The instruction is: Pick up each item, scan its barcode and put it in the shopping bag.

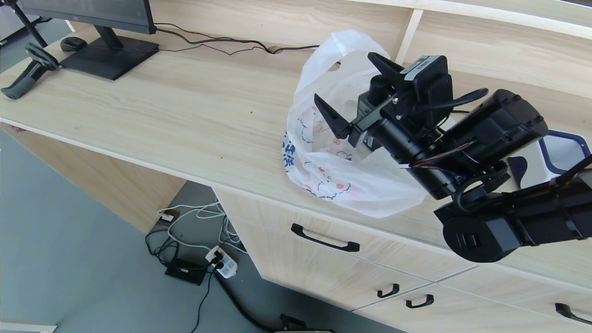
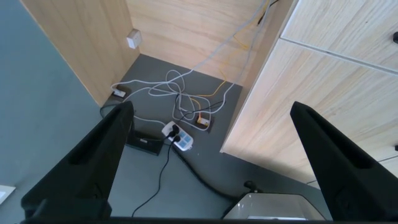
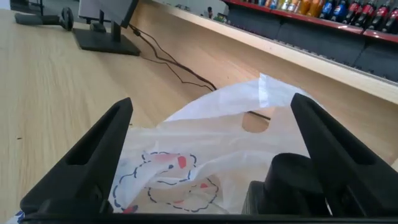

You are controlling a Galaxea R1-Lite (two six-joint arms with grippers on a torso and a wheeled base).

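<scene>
1. The right hand (image 1: 342,75) hangs at the mouth of the shopping bag (image 1: 323,162), fingers spread wide and holding nothing. The limp film could catch on a fingertip and be dragged along.
2. The bag lies slumped on the surface (image 1: 185,115), close to its front edge, so a tug might pull it off.
3. It is thin, white, translucent plastic with a red-and-blue cartoon print and a cut-out handle. A dark item (image 3: 292,177) sits inside, too hidden to identify.
4. The left hand (image 2: 211,112), wide and empty, hangs over the floor (image 2: 37,93) beside the drawers (image 2: 336,93).

White printed shopping bag (image 1: 323,175) slumps open on the counter (image 1: 185,115).
</scene>
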